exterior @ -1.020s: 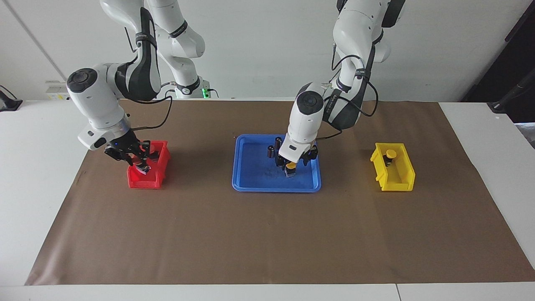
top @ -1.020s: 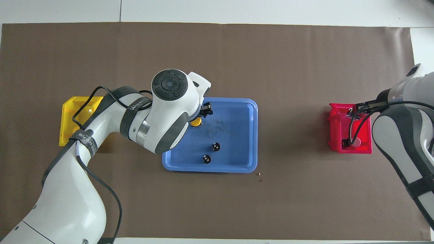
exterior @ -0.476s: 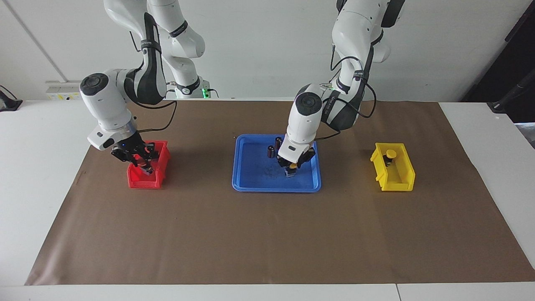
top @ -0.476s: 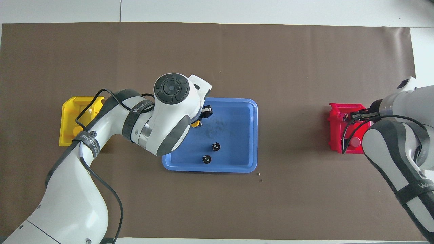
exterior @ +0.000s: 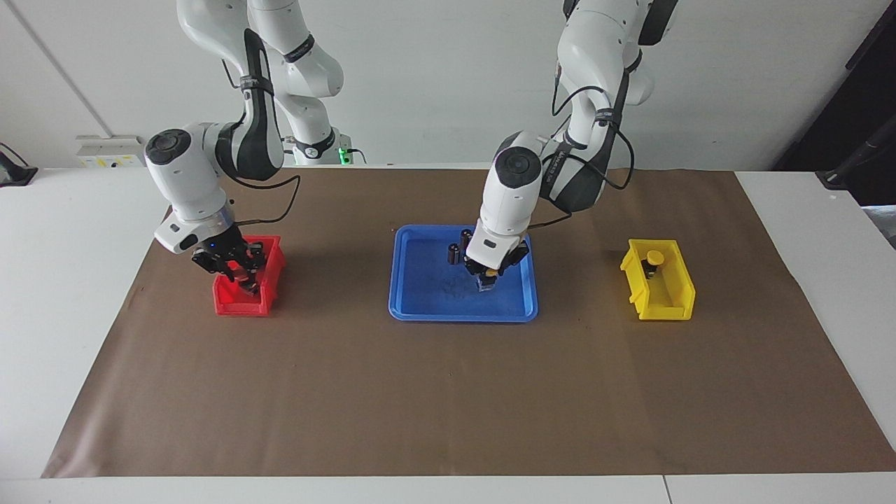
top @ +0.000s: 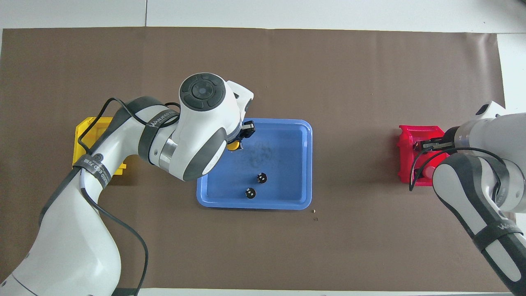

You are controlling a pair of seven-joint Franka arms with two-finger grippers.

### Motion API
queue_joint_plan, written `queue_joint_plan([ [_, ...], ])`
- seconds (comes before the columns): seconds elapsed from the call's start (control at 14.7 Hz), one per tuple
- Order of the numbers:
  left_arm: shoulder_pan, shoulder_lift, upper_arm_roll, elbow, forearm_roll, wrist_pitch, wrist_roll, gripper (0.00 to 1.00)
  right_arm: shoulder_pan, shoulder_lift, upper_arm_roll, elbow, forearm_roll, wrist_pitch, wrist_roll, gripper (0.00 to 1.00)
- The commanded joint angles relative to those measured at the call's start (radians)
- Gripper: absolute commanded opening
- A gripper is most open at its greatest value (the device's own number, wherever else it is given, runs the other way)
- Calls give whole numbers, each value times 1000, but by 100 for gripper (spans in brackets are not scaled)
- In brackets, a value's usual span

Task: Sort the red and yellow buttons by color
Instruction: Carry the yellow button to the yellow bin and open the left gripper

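Over the blue tray (exterior: 420, 308), a yellow button (exterior: 491, 273) sits pinched in my left gripper (exterior: 488, 278). My left fingers are closed tight on it, and its black body hangs just above the tray floor. From overhead, its yellow cap (top: 233, 145) peeks out from under my left wrist, over the half of the tray on my left arm's side.

One more yellow button (exterior: 653, 259) stands in the yellow bin (exterior: 675, 302), at the end closest to me. That bin sits on the brown mat (exterior: 448, 406) toward my left arm's end of the table.

Two dark cylinders (exterior: 458, 246) stand in the tray by the edge closest to me, just beside my left gripper.

My right gripper (exterior: 239, 274) is over the red bin (exterior: 241, 304), toward my right arm's end of the table. I cannot tell if its fingertips hold anything. From overhead, a red button (top: 429, 171) shows in that bin, partly hidden by my right arm.
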Motion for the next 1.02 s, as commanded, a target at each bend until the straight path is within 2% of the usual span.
queue_joint_plan([
  [0.0, 120, -62, 5, 37, -8, -140, 206, 1, -16, -22, 10, -41, 17, 47, -31, 36],
  [0.07, 183, -79, 5, 37, -8, -171, 305, 1, -16, -25, 10, -47, 17, 48, -31, 45],
  [0.14, 237, -85, 5, 38, -5, -199, 405, 1, -16, -25, 10, -47, 17, 48, -31, 60],
  [0.27, 351, -91, 9, 40, 1, -231, 592, 1, -15, -25, 10, -41, 17, 42, -31, 79],
  [0.41, 424, -91, 9, 51, 60, -253, 732, 1, -7, -21, 10, 3, 15, -14, -31, 89],
  [0.54, 470, -91, 9, 52, 79, -250, 823, 1, -2, -16, 11, 101, 15, -153, -28, 99],
  [0.68, 492, -99, 11, 31, 81, -229, 866, 1, -1, -31, 13, 210, 15, -311, -25, 99],
  [0.95, 530, -148, 14, -105, 81, -92, 929, 1, -1, -70, 27, 398, 14, -574, 9, 99],
])
